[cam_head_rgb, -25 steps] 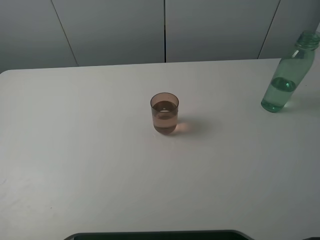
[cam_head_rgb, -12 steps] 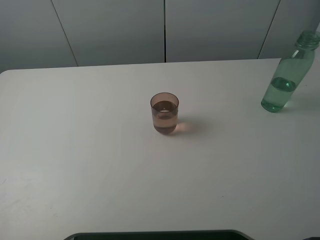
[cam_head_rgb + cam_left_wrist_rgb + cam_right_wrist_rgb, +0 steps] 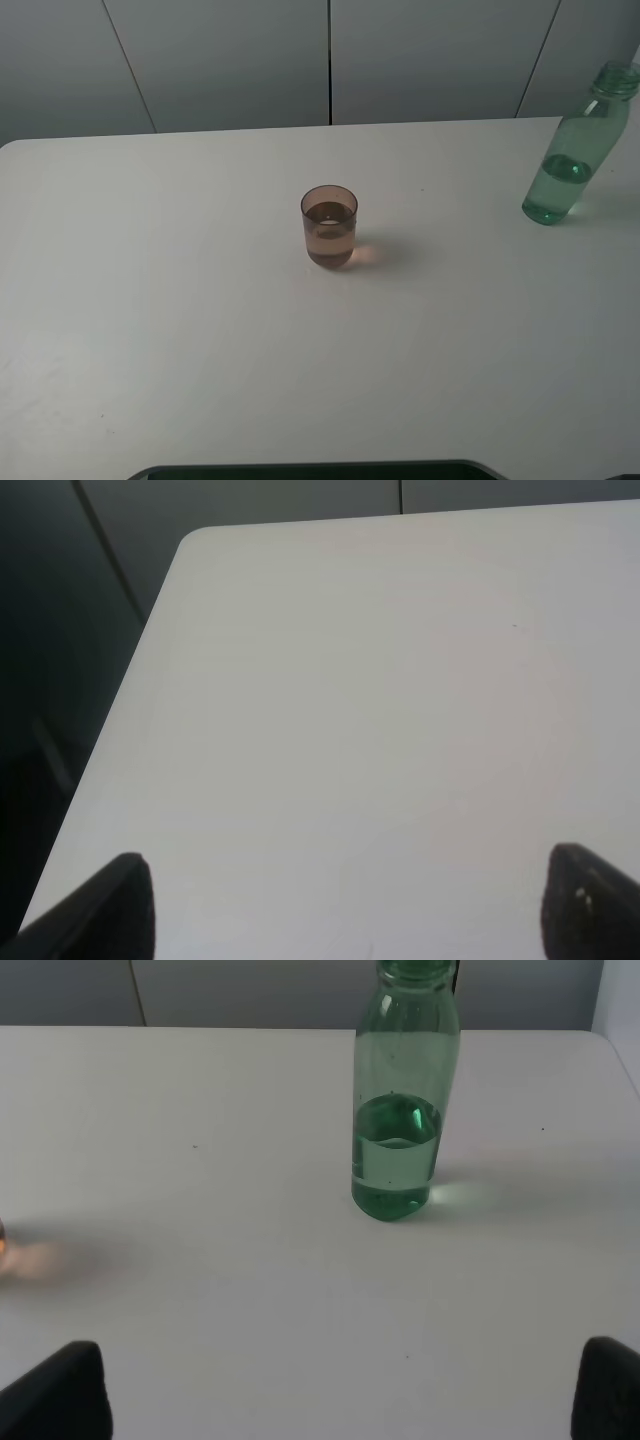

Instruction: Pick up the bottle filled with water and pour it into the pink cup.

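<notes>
The green-tinted bottle [image 3: 574, 150] stands upright at the far right of the white table [image 3: 180, 330], with clear liquid in its lower part. It also shows in the right wrist view [image 3: 402, 1100], well ahead of my right gripper [image 3: 345, 1385], which is open and empty with its fingertips [image 3: 60, 1390] wide apart. The pink cup [image 3: 329, 226] stands upright near the table's middle and holds some liquid. My left gripper [image 3: 345, 910] is open and empty above the bare table near its left edge. Neither gripper shows in the exterior high view.
Grey wall panels [image 3: 330, 60] rise behind the table's far edge. The table's left edge and rounded far corner [image 3: 190, 540] show in the left wrist view, with dark floor beyond. A dark strip [image 3: 320, 470] lies along the near edge.
</notes>
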Available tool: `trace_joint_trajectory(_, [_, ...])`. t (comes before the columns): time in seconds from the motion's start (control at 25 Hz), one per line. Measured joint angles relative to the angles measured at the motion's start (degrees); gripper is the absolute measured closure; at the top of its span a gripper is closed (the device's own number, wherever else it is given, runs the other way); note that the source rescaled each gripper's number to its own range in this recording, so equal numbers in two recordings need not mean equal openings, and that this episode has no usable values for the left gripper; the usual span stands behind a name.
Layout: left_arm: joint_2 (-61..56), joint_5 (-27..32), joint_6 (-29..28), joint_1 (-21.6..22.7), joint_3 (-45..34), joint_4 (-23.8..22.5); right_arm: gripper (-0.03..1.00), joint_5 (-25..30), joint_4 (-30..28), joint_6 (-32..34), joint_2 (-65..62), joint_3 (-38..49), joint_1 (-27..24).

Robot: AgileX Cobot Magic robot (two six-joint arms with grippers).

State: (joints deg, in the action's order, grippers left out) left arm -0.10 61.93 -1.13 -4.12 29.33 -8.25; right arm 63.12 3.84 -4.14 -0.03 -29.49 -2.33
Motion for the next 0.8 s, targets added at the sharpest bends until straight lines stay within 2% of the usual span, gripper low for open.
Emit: trace_joint_trajectory(0.8, [0.0,0.0,0.1,0.0,0.0,0.0,-0.03,0.0,0.0,-0.2,0.0,0.0,0.0])
